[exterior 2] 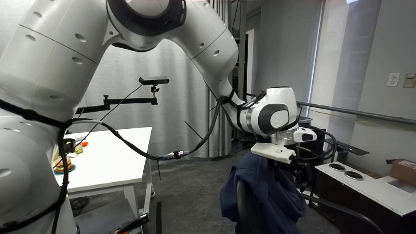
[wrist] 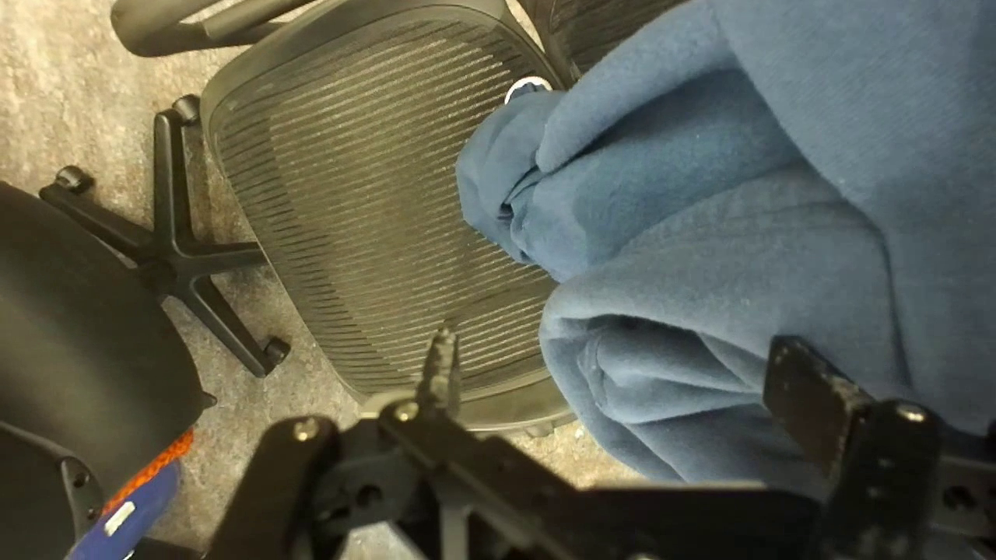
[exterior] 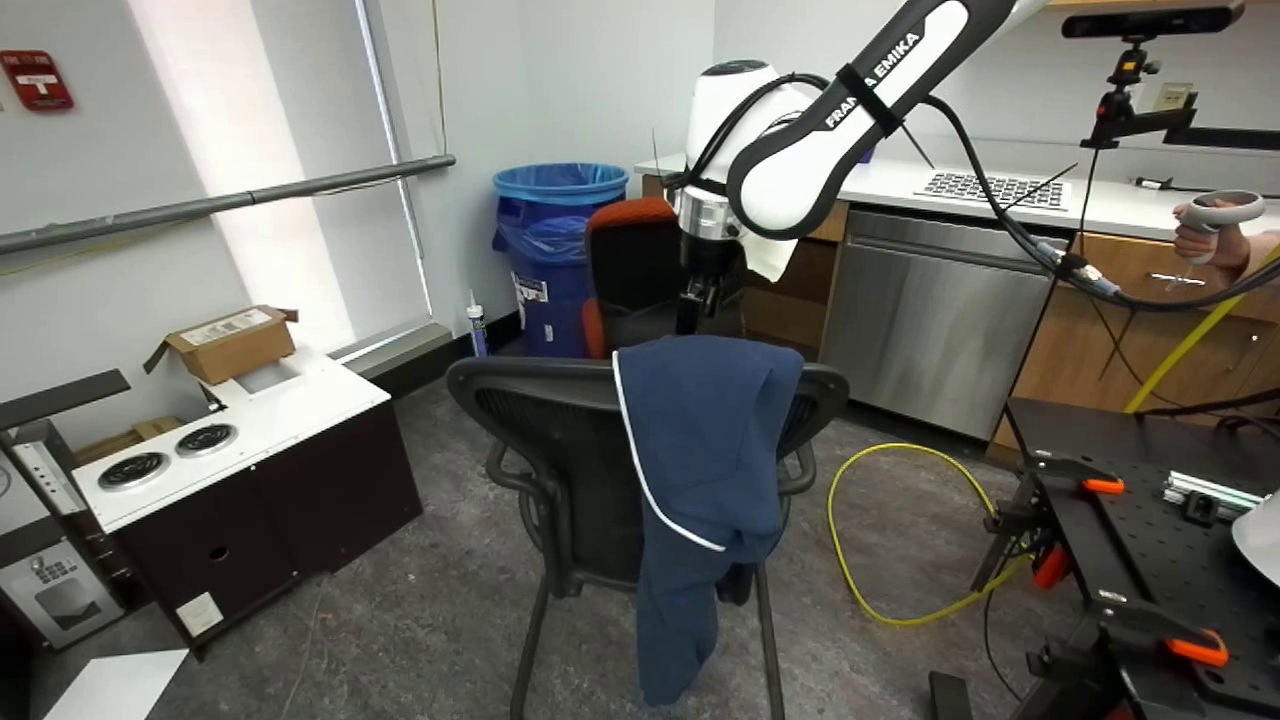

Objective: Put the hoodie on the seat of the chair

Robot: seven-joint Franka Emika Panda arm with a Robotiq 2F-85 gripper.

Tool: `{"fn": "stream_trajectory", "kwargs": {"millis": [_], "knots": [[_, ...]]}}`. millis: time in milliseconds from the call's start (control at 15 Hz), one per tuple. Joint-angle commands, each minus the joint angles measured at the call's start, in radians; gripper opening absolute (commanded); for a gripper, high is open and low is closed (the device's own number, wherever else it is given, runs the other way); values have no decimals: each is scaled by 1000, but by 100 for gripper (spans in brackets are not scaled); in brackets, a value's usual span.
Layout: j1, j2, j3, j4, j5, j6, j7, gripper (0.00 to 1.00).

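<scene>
While the hoodie [exterior: 705, 450] hangs over the chair [exterior: 590, 470], the gripper [wrist: 613, 341] is spread wide

Where the hoodie folds over the top of the chair's back, part of it hangs down behind and part hangs down in front. It is dark blue, with a white line [exterior: 640, 470] along one side. In the wrist view, the front part hides a bit of the seat [wrist: 373, 202], but I can't tell if it touches the seat.

The gripper is just in front of the chair's back. Its two fingers [wrist: 809, 404] are far apart: one shows over the seat and one over the blue cloth. I can't tell if that finger touches the cloth.

A black and orange chair [exterior: 650, 270] is near a big blue bin [exterior: 565, 290]. A brown box [exterior: 235, 345] sits on a white top [exterior: 300, 400] with two round burners [exterior: 206, 438]. A yellow cord [exterior: 905, 622] loops on the floor [exterior: 430, 620]. A person's hand [exterior: 1195, 238] holds a pale controller [exterior: 1235, 213].
</scene>
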Motion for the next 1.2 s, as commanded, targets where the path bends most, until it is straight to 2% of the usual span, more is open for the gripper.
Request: {"fn": "stream_trajectory", "kwargs": {"millis": [0,267,467,1133], "knots": [[10,76,-11,118,-22,-14,49,100],[15,135,-21,182,-28,-14,67,100],[27,154,-30,180,-38,-13,74,100],[91,29,5,-18,-59,-9,44,100]]}}
